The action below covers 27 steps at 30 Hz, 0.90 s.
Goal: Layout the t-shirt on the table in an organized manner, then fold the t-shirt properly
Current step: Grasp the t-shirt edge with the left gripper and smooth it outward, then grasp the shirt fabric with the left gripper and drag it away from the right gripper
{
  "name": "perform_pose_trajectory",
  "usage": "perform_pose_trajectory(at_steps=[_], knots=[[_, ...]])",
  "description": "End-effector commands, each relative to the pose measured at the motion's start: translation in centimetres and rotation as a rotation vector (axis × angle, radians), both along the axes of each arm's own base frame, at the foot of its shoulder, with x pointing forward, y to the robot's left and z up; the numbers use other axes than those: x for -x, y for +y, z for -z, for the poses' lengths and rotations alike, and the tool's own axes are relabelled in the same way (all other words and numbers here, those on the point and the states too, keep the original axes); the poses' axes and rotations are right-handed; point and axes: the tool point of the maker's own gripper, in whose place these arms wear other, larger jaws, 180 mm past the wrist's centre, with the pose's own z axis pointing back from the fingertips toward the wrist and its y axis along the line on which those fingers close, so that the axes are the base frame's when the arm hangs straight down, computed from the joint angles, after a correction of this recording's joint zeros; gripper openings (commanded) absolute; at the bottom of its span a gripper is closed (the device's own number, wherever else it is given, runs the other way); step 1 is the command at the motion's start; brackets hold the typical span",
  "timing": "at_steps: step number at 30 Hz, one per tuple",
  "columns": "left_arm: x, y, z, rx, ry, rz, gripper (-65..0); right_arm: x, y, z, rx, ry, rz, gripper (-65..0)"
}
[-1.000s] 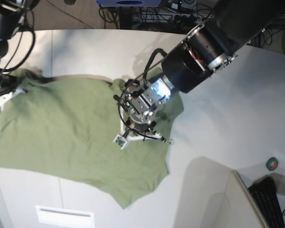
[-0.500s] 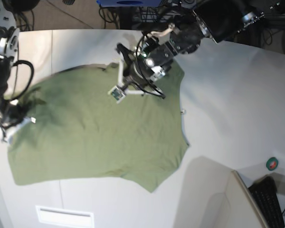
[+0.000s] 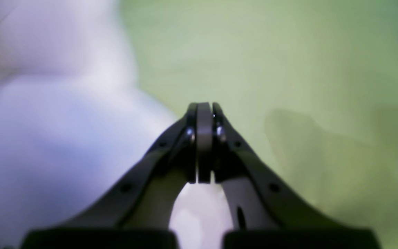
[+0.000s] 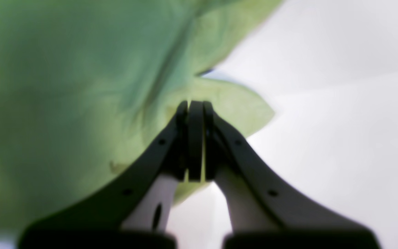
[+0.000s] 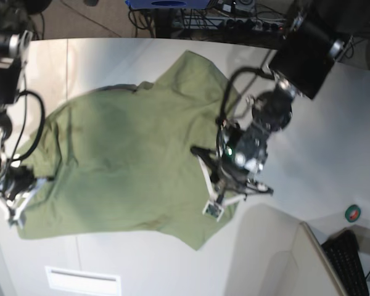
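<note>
The olive-green t-shirt (image 5: pixel 129 154) lies spread over the middle of the off-white table (image 5: pixel 308 142), with one sleeve pointing to the far edge. My left gripper (image 5: pixel 225 188) is shut and sits low over the shirt's right edge. In the left wrist view its pads (image 3: pixel 204 138) meet with nothing visible between them, the t-shirt (image 3: pixel 288 69) beyond them and the table (image 3: pixel 47 121) at the left. My right gripper (image 5: pixel 15 200) is at the shirt's near-left corner. In the right wrist view the right gripper (image 4: pixel 195 103) is shut and empty above the t-shirt (image 4: pixel 64 86), next to bare table (image 4: pixel 323 121).
A white rectangular label (image 5: pixel 83 280) lies near the front edge. A pale raised panel (image 5: pixel 277 253) stands at the front right, with a green tape roll (image 5: pixel 354 213) and a black keyboard (image 5: pixel 351 262) beyond it. Cables run along the far edge.
The left arm has swung from the far middle of the shirt down to its right edge. The right gripper has moved nearer without the corner. The shirt lies no wider than before.
</note>
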Motion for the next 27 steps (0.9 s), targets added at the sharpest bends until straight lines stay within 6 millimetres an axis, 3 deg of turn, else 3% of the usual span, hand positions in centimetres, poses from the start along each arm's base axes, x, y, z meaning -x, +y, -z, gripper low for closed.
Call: perform_pose_trajectory(at_steps=[1,3,6,9,12,14,19,22,27], knots=[[-2.9,-1.0,-2.2,0.029,-0.076,0.012,-65.0,-0.2,2.2,-1.6,-0.020,-0.049,-0.039,-65.0],[-5.6,0.6,-2.1,-0.005,-0.109,-0.007,-65.0,2.4,5.7,-1.5,-0.060,-0.028,-0.074,-65.0],[-7.8,1.9,-0.9,-0.039,-0.117,-0.030,-65.0,5.4,9.9,-0.6,-0.142,-0.009,-0.091,-65.0],[-8.7,3.1,1.4,-0.080,-0.086,-0.053,-65.0,8.0,14.2,0.8,-0.198,0.043,-0.161,-65.0],[-8.5,4.3,3.5,-0.173,-0.082,-0.017,-65.0,9.6,16.5,2.8,-0.228,0.074,-0.207,-65.0],[-7.6,5.2,4.6,-0.251,-0.072,0.019,-65.0,9.7,16.1,4.3,-0.238,0.078,-0.187,-65.0],[-5.1,4.9,6.3,-0.322,-0.066,0.094,-65.0,9.3,11.2,8.4,-0.218,0.155,-0.066,-65.0],[-1.9,7.0,8.4,-0.361,0.003,0.086,-65.0,9.2,8.2,10.4,-0.209,0.191,0.000,-65.0],[2.6,7.6,9.2,-0.345,0.068,0.159,-65.0,8.3,3.7,12.7,-0.176,0.228,0.068,-65.0]])
